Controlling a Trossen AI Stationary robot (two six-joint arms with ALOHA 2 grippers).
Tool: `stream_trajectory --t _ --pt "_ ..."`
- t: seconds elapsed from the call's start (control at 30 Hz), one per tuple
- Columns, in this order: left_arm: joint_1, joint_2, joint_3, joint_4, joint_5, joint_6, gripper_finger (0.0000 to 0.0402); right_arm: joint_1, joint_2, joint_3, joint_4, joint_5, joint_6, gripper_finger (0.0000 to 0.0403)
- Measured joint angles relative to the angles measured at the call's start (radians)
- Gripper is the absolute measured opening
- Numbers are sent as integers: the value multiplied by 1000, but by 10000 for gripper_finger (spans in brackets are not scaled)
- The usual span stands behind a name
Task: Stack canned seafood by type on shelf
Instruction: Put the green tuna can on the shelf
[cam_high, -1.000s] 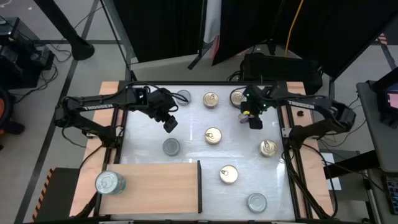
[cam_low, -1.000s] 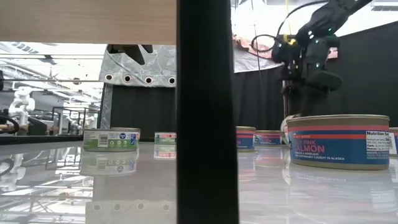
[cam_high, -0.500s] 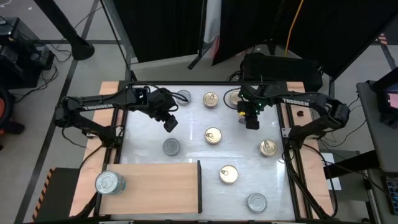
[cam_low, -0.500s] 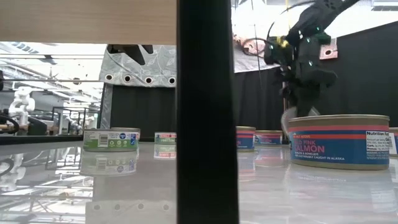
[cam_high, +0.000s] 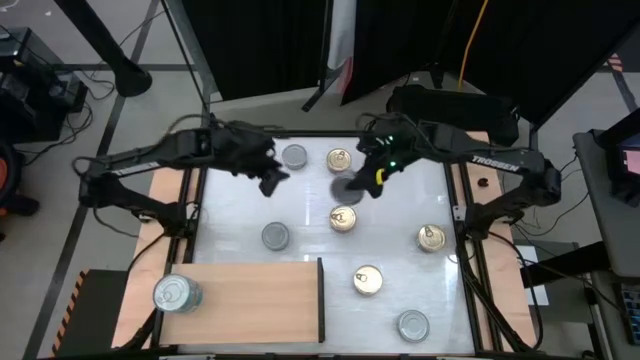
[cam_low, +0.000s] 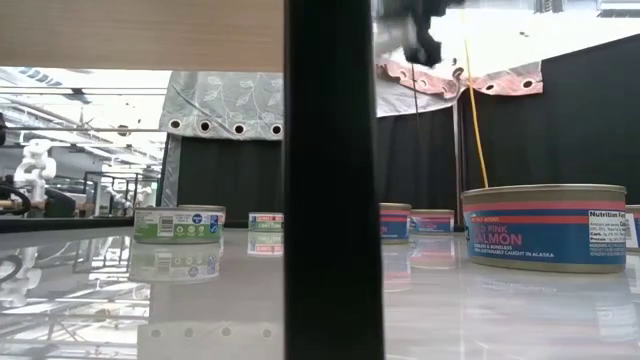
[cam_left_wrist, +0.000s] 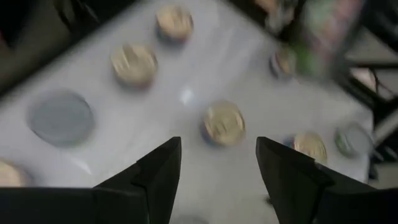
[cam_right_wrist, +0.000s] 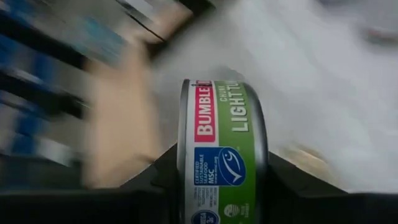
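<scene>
Round flat tins of canned seafood lie on the white table: silver-lidded (cam_high: 295, 156), (cam_high: 275, 236), (cam_high: 413, 325) and gold-lidded (cam_high: 340, 159), (cam_high: 343, 218), (cam_high: 432, 237), (cam_high: 367, 280). One silver-lidded tin (cam_high: 175, 293) rests on the light-brown shelf board (cam_high: 255, 300) at the near left. My right gripper (cam_high: 365, 180) hangs over the table's far middle, shut on a green-labelled tin (cam_right_wrist: 224, 143). My left gripper (cam_left_wrist: 217, 171) is open and holds nothing, raised over the far left (cam_high: 270, 180). My right gripper pinches the green-labelled tin between its two fingers, one on each flat face (cam_right_wrist: 186, 171). The tin stands on edge in the hold, with its label wall toward the wrist camera. It is lifted clear of the table.
The shelf's dark edge (cam_high: 321, 298) stands upright at the board's right end. The low view shows several tins standing on the tabletop (cam_low: 180, 222), (cam_low: 545, 225). Bare white table lies between the tins in the middle and near the right edge.
My right gripper has shut on the green-labelled tin at the far right, risen with it and swung toward the table's middle, rolling so that the tin now stands on edge. My left gripper has risen a little, still open.
</scene>
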Motion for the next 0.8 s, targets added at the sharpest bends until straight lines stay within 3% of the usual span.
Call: stream_trajectory --t 0.27,0.47,0.8 --pt "33 -108 95 1 -198 161 215 181 52 3 462 3 415 131" --pt "79 -133 95 -10 -205 196 215 265 166 3 770 9 698 135" --pt "82 -133 94 5 -183 187 215 332 379 3 1023 -25 801 135"
